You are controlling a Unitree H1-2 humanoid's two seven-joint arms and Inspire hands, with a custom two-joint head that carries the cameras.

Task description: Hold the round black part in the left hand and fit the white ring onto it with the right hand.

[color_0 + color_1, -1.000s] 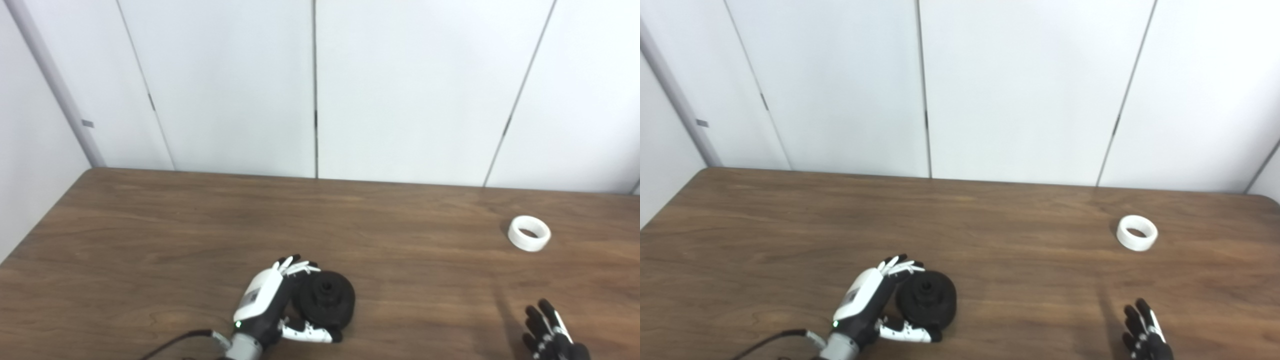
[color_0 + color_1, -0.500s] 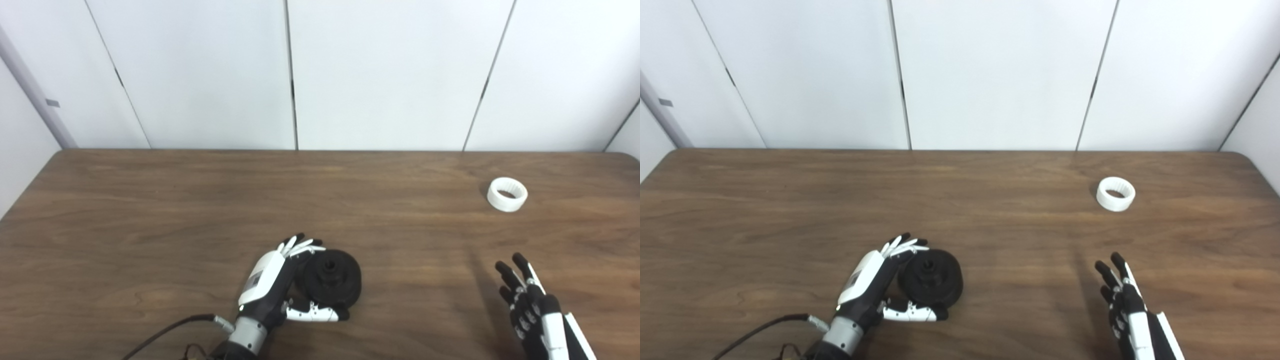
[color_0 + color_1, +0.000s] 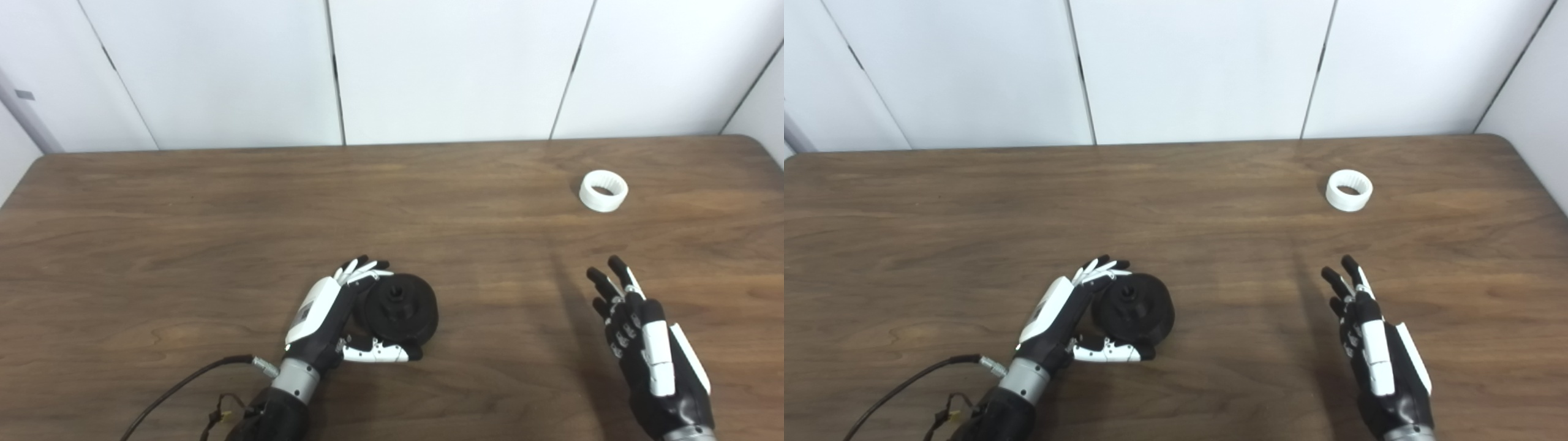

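The round black part lies on the wooden table near the front middle. My left hand cups it from its left side: the fingers curve over its far left edge and the thumb lies along its near edge, and the hand is closed on it. The white ring lies flat at the back right of the table. My right hand is open and empty, fingers straight and pointing away, near the front right, well short of the ring.
A black cable runs from the left wrist towards the front left edge. White wall panels stand right behind the table's far edge. The table's right edge is close beyond the ring.
The camera has tilted down and turned right, so the whole scene sits higher. My right hand has reached further forward into view. The left hand and black part have moved a little to the right over the table.
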